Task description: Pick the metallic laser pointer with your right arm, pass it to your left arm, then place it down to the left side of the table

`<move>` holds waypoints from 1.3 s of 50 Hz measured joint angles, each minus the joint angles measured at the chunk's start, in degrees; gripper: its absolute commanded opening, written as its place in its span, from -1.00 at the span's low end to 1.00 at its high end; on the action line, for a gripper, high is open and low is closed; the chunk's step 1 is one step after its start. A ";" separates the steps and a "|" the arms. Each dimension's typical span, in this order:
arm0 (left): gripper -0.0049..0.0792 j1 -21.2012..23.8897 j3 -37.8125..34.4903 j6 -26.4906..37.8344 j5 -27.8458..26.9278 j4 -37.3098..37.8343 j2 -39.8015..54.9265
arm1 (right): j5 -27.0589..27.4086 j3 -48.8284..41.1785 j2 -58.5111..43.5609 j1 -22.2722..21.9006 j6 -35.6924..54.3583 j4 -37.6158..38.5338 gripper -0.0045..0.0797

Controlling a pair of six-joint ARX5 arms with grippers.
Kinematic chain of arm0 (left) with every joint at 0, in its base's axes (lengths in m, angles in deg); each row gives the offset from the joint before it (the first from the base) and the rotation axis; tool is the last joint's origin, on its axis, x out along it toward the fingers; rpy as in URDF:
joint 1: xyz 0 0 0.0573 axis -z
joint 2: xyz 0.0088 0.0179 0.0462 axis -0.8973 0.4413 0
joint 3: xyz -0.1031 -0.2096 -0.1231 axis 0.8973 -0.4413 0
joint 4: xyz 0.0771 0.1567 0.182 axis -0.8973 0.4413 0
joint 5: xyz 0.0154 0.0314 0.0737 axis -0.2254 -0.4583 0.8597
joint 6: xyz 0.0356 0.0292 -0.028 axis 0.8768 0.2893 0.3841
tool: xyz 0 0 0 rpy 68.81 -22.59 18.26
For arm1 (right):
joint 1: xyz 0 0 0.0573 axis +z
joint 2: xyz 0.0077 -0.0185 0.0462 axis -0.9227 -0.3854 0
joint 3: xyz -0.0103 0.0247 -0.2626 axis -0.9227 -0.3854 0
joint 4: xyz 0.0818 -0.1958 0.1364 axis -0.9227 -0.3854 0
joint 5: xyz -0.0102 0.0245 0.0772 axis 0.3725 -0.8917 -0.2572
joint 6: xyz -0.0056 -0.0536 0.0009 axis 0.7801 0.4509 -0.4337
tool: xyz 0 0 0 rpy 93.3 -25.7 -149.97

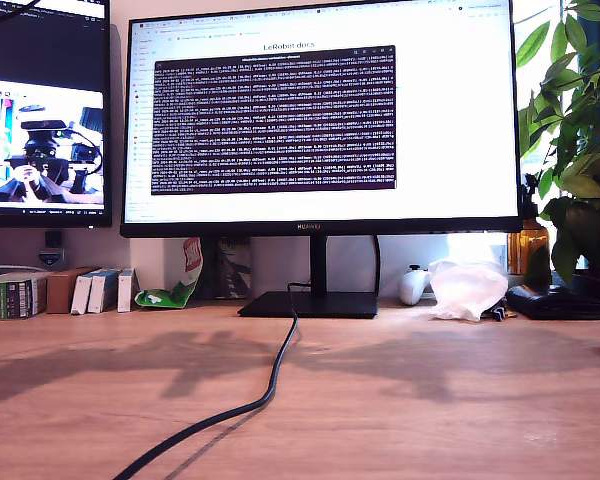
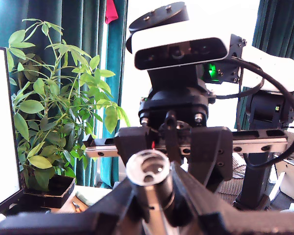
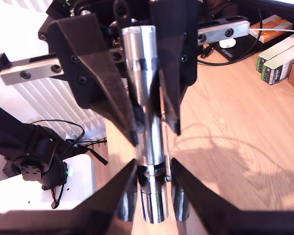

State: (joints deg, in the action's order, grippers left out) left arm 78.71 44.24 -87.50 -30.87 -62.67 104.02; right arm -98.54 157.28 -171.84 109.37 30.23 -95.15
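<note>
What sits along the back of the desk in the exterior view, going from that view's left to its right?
Small boxes → green-and-white packet → monitor stand → white controller → crumpled clear plastic bag → potted plant.

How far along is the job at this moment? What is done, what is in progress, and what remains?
Done: the metallic laser pointer is lifted off the table. In hand: the handover, as the fingers of my first gripper and my second gripper both appear closed on it. Left: one gripper releases and the other lays it on the table.
</note>
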 measured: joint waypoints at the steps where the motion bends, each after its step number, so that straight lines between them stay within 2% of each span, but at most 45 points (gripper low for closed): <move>1: -0.94 0.00 0.00 0.44 0.02 -0.09 0.00 | 0.00 0.00 0.00 0.00 -0.26 0.00 -0.08; 16: -0.94 -0.04 0.00 1.62 -0.07 -0.26 0.00 | 0.02 0.00 0.00 0.07 0.09 -0.42 -0.07; 22: -0.94 -0.04 0.00 1.62 -1.60 0.09 0.00 | 1.77 0.00 0.00 -0.09 1.66 -1.62 -0.07; 33: -0.94 -1.22 0.00 3.56 -3.06 3.61 0.02 | 2.27 0.00 0.02 -3.67 5.07 -3.93 -0.11; 40: -0.94 -4.17 0.02 7.96 -3.98 11.41 0.02 | 2.82 0.00 0.02 -8.50 6.25 -5.60 -0.30; 47: -0.94 -6.60 0.02 11.30 -3.96 17.88 0.02 | 3.04 0.00 0.02 -12.85 6.25 -6.58 -0.31; 53: -0.94 -7.50 0.02 14.56 -3.93 22.12 0.02 | 2.97 0.00 0.02 -13.14 6.25 -8.33 -0.45; 62: -0.94 -9.60 0.02 18.32 -3.30 32.17 0.02 | 3.19 0.00 0.02 -13.53 6.36 -11.04 -0.93; 65: -0.94 -10.29 0.02 20.98 -2.12 35.93 0.02 | 4.24 0.00 0.02 -14.21 6.47 -10.97 -0.92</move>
State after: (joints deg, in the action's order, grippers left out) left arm 68.41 44.27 -66.52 -32.99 -26.73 104.04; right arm -94.30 157.28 -171.82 95.16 36.70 -106.12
